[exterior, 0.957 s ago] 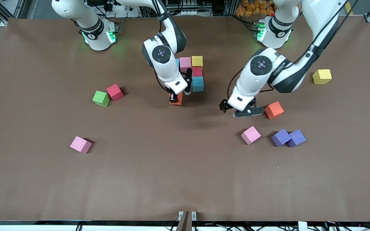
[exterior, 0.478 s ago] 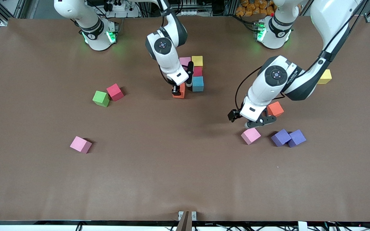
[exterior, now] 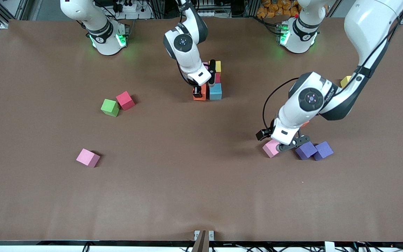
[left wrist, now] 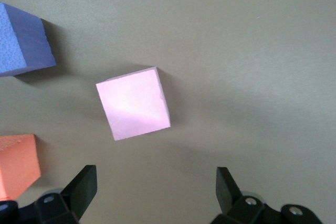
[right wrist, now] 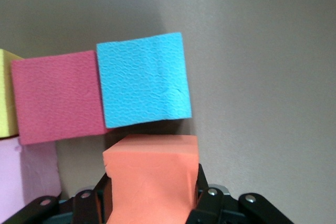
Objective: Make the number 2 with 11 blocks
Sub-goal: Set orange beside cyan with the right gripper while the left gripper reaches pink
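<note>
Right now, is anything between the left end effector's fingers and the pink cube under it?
No. The left wrist view shows bare table between the open left end effector and the pink cube.

Brown table (exterior: 173,189), scattered foam blocks (exterior: 215,91), green cube (exterior: 110,107), two purple cubes (exterior: 314,150), lone pink cube (exterior: 87,158)

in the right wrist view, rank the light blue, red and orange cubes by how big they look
1. orange cube: looks largest, but it sits in the right gripper closest to the lens, partly cut off, so nearness inflates it.
2. light blue cube and red cube: about alike; no ranking between them.
</note>
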